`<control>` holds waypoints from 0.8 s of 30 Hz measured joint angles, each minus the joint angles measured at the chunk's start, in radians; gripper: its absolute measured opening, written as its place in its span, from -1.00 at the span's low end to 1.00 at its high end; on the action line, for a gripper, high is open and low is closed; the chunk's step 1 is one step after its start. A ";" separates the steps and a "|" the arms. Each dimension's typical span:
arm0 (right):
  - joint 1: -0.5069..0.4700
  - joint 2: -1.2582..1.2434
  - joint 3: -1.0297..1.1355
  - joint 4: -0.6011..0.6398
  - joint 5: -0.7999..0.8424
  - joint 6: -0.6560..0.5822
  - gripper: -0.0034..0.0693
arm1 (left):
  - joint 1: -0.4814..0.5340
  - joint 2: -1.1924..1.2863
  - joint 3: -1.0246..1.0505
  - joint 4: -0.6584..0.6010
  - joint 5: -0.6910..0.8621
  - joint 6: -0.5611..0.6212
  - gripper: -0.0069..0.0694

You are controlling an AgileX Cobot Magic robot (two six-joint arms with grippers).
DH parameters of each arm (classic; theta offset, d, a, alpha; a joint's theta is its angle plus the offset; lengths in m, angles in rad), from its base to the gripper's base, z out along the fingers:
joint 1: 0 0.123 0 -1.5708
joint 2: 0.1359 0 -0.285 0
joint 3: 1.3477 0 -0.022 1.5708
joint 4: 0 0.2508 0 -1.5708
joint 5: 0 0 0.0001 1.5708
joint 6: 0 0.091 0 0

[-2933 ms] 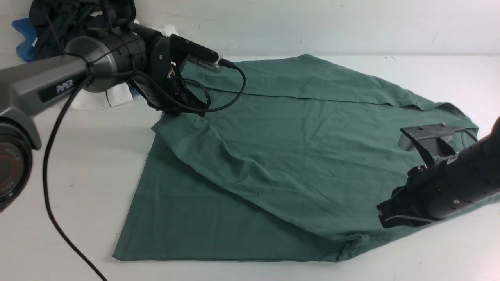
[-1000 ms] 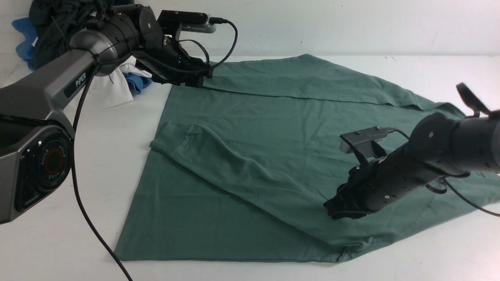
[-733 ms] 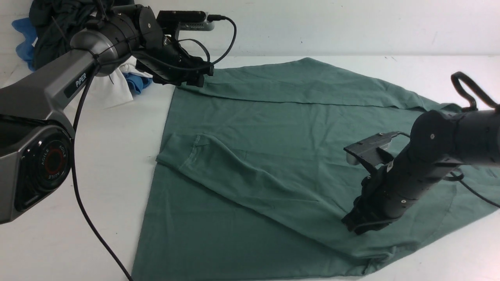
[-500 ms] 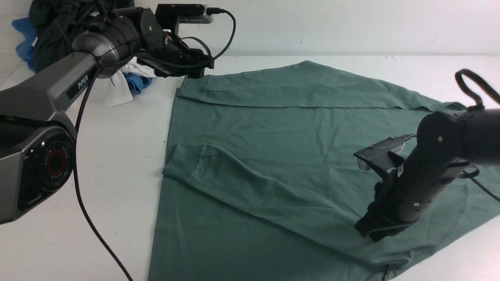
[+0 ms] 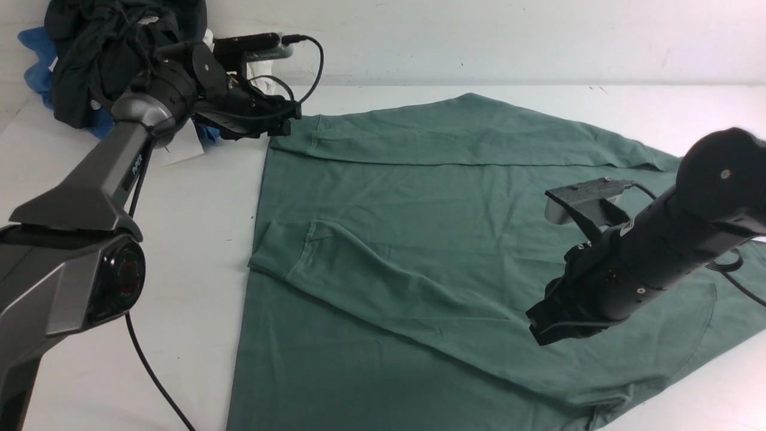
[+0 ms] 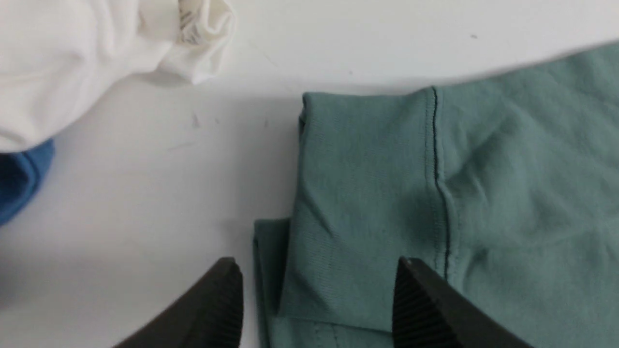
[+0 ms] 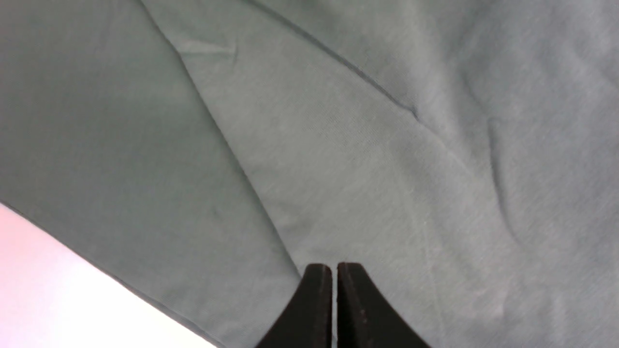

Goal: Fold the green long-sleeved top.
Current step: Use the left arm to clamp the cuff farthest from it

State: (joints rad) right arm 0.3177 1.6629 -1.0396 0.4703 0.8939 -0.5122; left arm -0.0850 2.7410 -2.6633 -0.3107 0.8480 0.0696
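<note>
While the left end effector (image 6: 319, 290) is closing, the right (image 7: 334, 270) pressing together empty, soft seamed green top (image 5: 383, 203) lying wrinkled, sleeves running sideways.

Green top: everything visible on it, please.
The green top is soft, matte knit-looking cloth, lightly wrinkled, spread on the white table. Both sleeves lie folded inward across the body, seams showing near their left-hand ends. It isn't fully folded; the near edge leaves the front view. The right gripper, shut, is over it; contact is unclear.
</note>
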 joint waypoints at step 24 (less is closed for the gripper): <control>0.000 0.000 0.000 0.011 -0.052 -0.011 -0.88 | -0.017 0.062 -0.177 0.041 0.101 0.099 -0.32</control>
State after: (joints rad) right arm 0.3177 1.6629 -1.0396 0.4813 0.8421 -0.5230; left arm -0.1021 2.8025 -2.8403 -0.2699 0.9494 0.1686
